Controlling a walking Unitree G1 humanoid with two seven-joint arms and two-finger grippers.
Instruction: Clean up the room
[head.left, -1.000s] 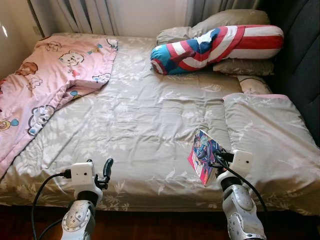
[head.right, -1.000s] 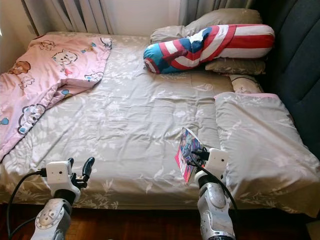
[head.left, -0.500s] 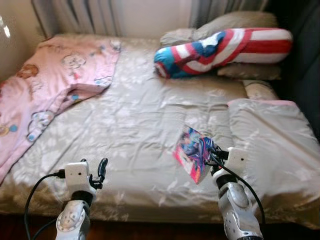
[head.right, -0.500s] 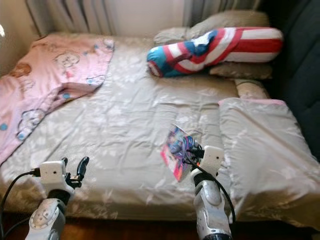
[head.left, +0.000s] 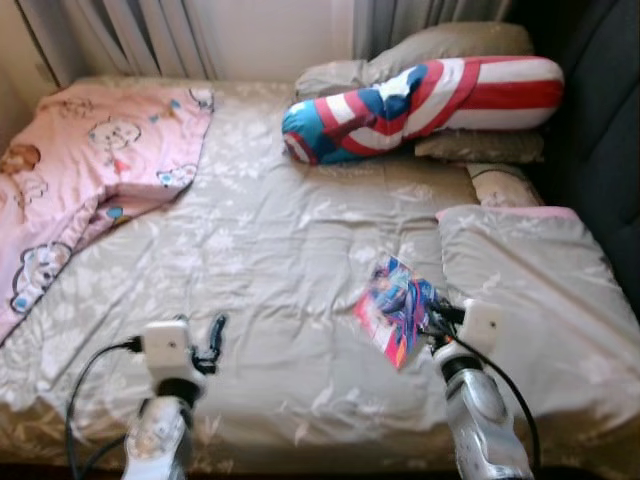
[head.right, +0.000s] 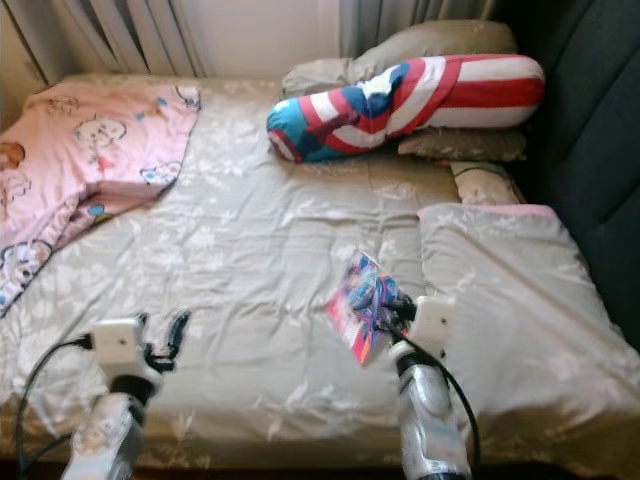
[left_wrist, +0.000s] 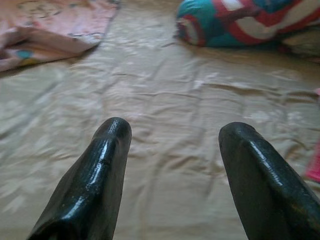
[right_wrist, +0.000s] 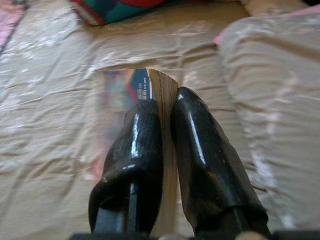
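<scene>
My right gripper is shut on a thin comic book with a colourful cover, held on edge well above the beige bed sheet. In the right wrist view the book sits clamped between both black fingers. My left gripper hovers well above the sheet near the bed's front edge, open, with nothing between its fingers.
A pink cartoon blanket lies crumpled at the bed's far left. A red, white and blue striped bolster rests on grey pillows at the head. A folded beige quilt covers the right side. A dark headboard stands at right.
The camera has shifted and the bed fills more of the view. My right gripper still holds the comic book, at about the same height above the sheet. The left gripper stays open.
</scene>
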